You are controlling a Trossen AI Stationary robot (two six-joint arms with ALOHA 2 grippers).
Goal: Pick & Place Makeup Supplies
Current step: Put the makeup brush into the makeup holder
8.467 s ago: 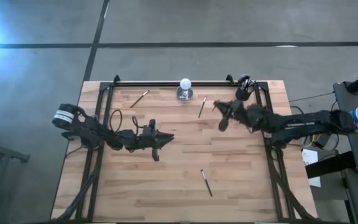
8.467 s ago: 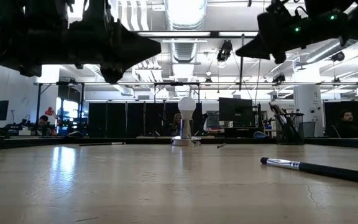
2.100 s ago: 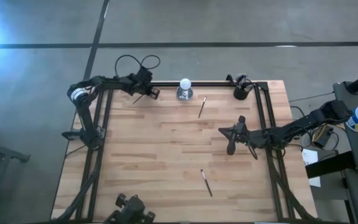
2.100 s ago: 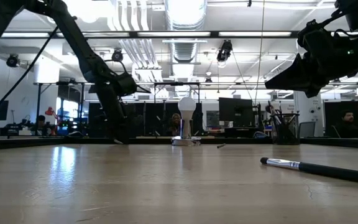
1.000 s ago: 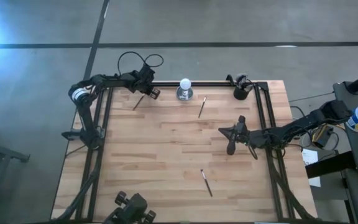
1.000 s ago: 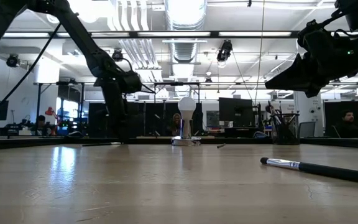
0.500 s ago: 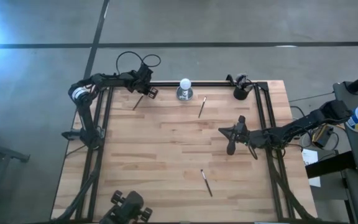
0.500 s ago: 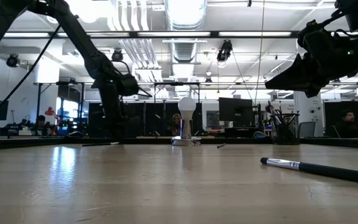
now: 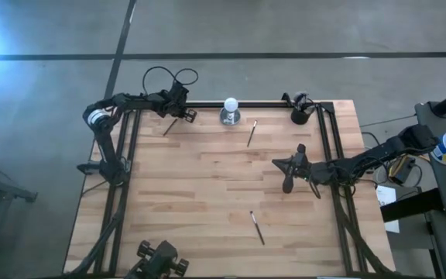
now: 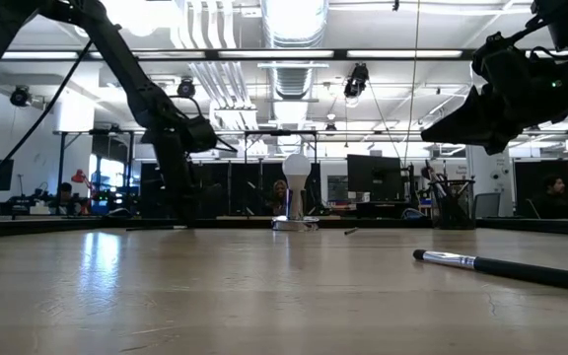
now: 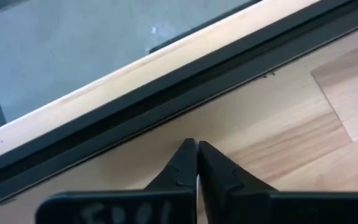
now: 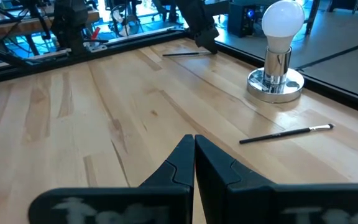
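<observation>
Since a second ago the left gripper (image 9: 186,115) has kept its fingers closed at the table's (image 9: 207,201) far left corner, beside a brush (image 9: 170,126); whether it grips it is unclear. Toward the right lie a pencil (image 9: 251,133) and another brush (image 9: 257,228). Right gripper (image 9: 288,184) stays shut and empty, unmoved.

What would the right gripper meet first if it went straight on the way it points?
Probably bare light wooden tabletop; the right gripper, shut, tilts down at it. Nothing else lies in that line, though depth is unclear.
</observation>
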